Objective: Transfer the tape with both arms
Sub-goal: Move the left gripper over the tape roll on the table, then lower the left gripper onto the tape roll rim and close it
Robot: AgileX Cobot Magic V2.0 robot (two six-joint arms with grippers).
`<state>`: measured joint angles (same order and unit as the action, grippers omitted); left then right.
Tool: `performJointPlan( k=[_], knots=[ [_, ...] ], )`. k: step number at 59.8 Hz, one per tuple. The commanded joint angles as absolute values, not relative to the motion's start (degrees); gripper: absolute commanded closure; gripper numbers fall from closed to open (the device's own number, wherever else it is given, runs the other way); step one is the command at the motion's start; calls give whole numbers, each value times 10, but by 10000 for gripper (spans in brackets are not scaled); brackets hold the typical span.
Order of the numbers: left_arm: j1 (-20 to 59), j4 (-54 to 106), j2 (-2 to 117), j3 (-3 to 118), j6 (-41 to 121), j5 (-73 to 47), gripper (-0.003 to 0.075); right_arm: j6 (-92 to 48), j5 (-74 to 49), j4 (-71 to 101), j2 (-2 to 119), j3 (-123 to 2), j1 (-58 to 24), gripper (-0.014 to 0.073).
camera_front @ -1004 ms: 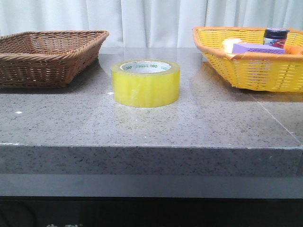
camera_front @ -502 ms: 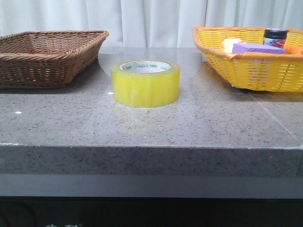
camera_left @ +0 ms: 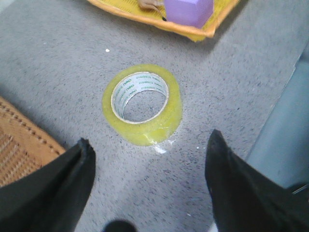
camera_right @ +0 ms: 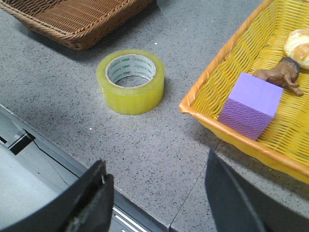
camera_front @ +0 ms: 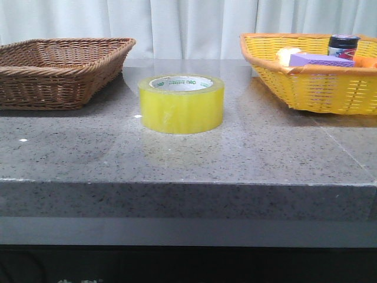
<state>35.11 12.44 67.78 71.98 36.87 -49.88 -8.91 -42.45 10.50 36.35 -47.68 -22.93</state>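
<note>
The tape [camera_front: 181,104], a wide translucent yellow roll with a white core and green print, lies flat on the grey stone table [camera_front: 188,154] between the two baskets. It also shows in the left wrist view [camera_left: 142,104] and in the right wrist view [camera_right: 130,81]. My left gripper [camera_left: 149,186] is open and empty above the table, short of the tape. My right gripper [camera_right: 157,195] is open and empty over the table's front edge, well apart from the tape. Neither gripper shows in the front view.
A brown wicker basket [camera_front: 59,68] stands at the back left. A yellow wicker basket [camera_front: 306,82] at the back right holds a purple block [camera_right: 251,105], a pale rounded thing [camera_front: 288,55], a dark jar [camera_front: 343,45] and a small brown figure [camera_right: 282,75].
</note>
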Motion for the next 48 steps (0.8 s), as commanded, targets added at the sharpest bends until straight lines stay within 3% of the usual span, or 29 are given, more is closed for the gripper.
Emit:
performJointPlan(
  k=[1,19,37,48],
  knots=[
    [369,134,716,768,429,-479,237,-90,-387,112,362,-490,-226,147],
    [433,45,887,875,472,-523,237,-90,-387,112,362,-490,-226,147],
    [438,44,1014,994,471,-647,237,-90,-387,112,362,-490,-226,147],
    [438,42,1065,1034,471,-658,237,-90,-387,112,362,-490,-226,147]
  ],
)
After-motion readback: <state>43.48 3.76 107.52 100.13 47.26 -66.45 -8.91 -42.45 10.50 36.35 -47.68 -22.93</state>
